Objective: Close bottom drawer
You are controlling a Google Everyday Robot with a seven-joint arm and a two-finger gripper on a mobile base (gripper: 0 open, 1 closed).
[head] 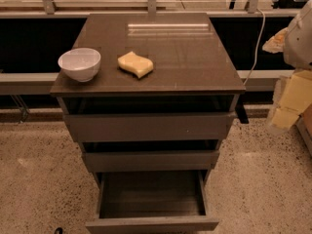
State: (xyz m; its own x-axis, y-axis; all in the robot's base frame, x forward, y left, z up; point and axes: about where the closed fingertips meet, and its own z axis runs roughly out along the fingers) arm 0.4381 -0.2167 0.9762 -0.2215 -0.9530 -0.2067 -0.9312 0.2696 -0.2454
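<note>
The bottom drawer (152, 224) is the lowest of three dark grey-brown handleless drawers in a small cabinet. It stands pulled far out toward me, and its shallow box (152, 194) looks empty. My gripper (290, 104) is a blurred pale yellow shape at the right edge of the view. It hangs below the white arm (298, 35), to the right of the cabinet above the height of the top drawer, well apart from the bottom drawer.
The middle drawer front (150, 160) and the top drawer front (148, 126) sit further back. On the cabinet top (195, 57) stand a white bowl (79, 64) and a yellow sponge (135, 64). A white cable (256, 48) hangs behind on the right. Speckled floor (39, 179) surrounds the cabinet.
</note>
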